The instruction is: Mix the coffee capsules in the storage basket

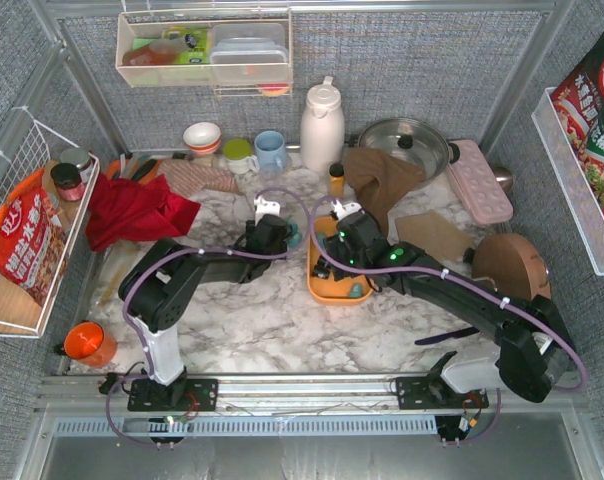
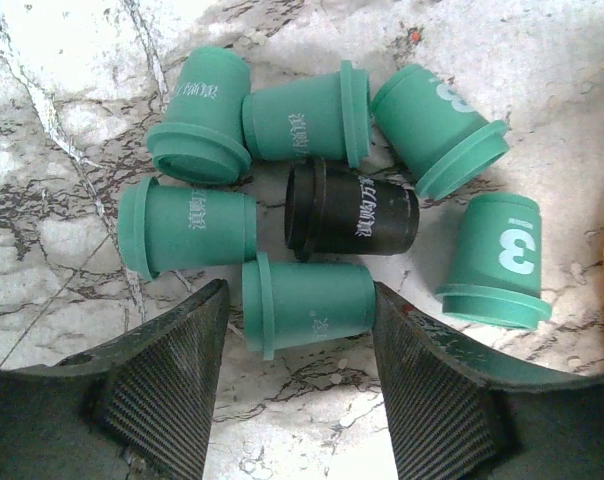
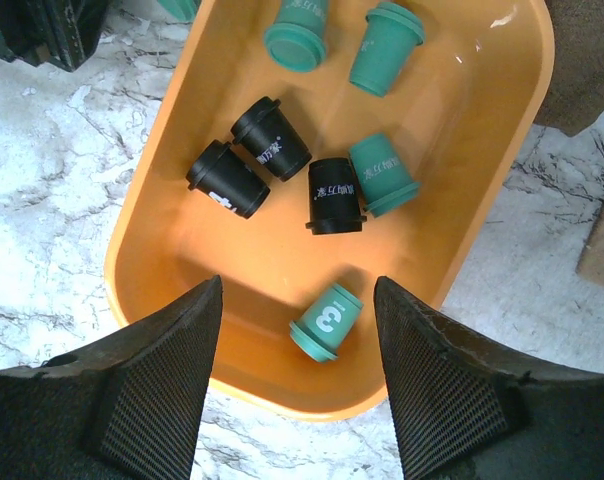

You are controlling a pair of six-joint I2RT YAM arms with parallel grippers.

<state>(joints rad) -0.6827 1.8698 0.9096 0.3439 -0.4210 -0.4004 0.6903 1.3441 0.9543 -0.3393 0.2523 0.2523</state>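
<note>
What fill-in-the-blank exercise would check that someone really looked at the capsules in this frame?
Of the seven pods in the left wrist view, only one capsule is ____.
The storage basket holds ____ black capsules.
The teal capsule nearest the right gripper bears the digit ____.
The green capsule between the fingers of the left gripper lies on its ____.
Missing words: black; three; 3; side.
</note>
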